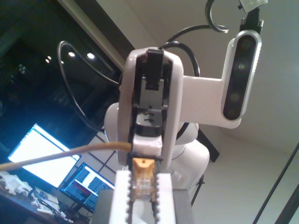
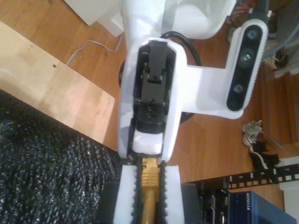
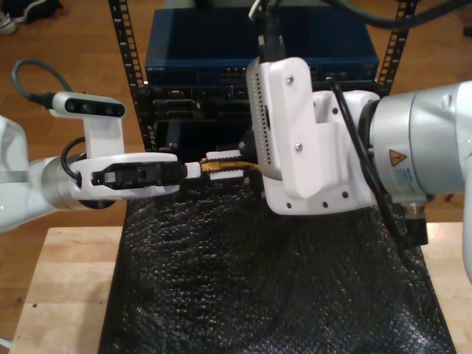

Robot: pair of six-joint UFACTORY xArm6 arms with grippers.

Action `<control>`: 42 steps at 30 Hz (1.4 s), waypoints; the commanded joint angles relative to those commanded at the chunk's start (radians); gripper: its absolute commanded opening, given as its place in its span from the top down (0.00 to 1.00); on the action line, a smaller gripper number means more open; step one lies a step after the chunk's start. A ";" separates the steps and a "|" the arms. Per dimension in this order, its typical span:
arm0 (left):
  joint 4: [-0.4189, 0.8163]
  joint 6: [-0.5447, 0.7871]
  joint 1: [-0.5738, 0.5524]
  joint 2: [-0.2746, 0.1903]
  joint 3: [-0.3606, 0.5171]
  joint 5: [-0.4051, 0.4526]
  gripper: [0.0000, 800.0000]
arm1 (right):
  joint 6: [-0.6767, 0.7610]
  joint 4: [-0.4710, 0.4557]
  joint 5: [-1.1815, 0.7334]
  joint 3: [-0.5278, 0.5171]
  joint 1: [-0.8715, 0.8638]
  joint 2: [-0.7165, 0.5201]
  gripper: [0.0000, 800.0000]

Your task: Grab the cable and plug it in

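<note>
Now: grab done. Cable (image 1: 65,153) plug (image 1: 142,179) pinched between jaws of my first gripper (image 1: 142,196); my second gripper (image 2: 148,198) clamps cable too, mid-air above mat (image 3: 258,287), before rack (image 3: 258,88). Plugging left.

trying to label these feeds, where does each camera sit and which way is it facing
First wrist view: on my first gripper, facing up past the cable plug at a ceiling and monitors; opposite white gripper shows.
Second wrist view: on my second gripper, facing down at wood floor and black mat; opposite white gripper shows.
Exterior view: off the arms, above the mat, facing the equipment rack; both arms show.
Shared: the yellow cable end held between two grippers.
</note>
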State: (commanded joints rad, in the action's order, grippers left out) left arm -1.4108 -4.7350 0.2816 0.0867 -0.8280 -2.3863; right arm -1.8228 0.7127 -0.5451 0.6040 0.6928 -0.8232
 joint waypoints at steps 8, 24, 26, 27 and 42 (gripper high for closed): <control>0.002 0.000 0.000 0.000 0.000 -0.008 0.85 | 0.000 0.000 0.000 0.000 0.000 -0.005 0.97; -0.041 0.003 0.002 0.000 0.003 0.028 0.03 | 0.002 0.018 0.000 0.002 -0.002 -0.002 1.00; -0.040 0.003 0.003 -0.005 0.002 0.058 0.01 | 0.009 0.018 0.000 0.003 -0.006 0.002 1.00; -0.040 0.003 0.006 -0.005 0.002 0.072 0.01 | 0.020 0.018 0.000 0.003 -0.006 0.002 1.00; -0.038 0.005 0.025 -0.020 -0.002 0.101 0.01 | 0.043 0.017 0.000 0.002 -0.074 0.006 1.00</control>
State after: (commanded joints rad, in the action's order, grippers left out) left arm -1.4492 -4.7304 0.3061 0.0667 -0.8295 -2.2850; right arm -1.7799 0.7296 -0.5451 0.6055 0.6191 -0.8170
